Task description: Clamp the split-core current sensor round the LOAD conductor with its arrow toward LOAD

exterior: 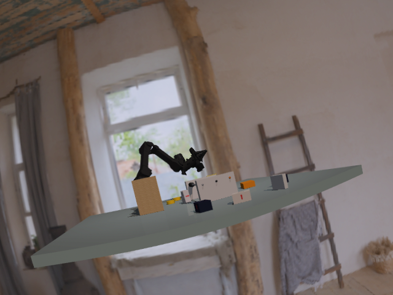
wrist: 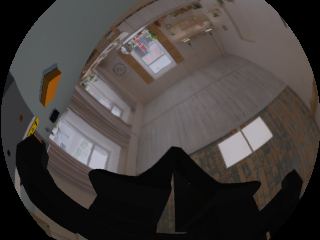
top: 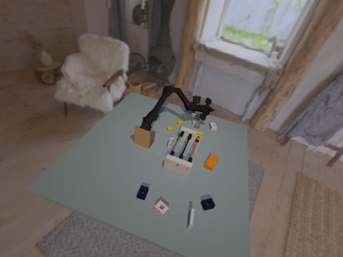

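My gripper is shut and empty, raised high beyond the rack's far end. The rack's near panel and far panel hold three conductors. The orange conductor runs to the yellow LOAD marker; nothing is clamped round it. A pale piece with a red mark stands behind the far panel, below my gripper. Another pale piece with a red mark stands left of the rack. Which is the open sensor is too small to tell.
An orange block lies right of the rack. Two yellow discs and a wooden block are left. Dark rings, a white ring and an upright slab stand in front.
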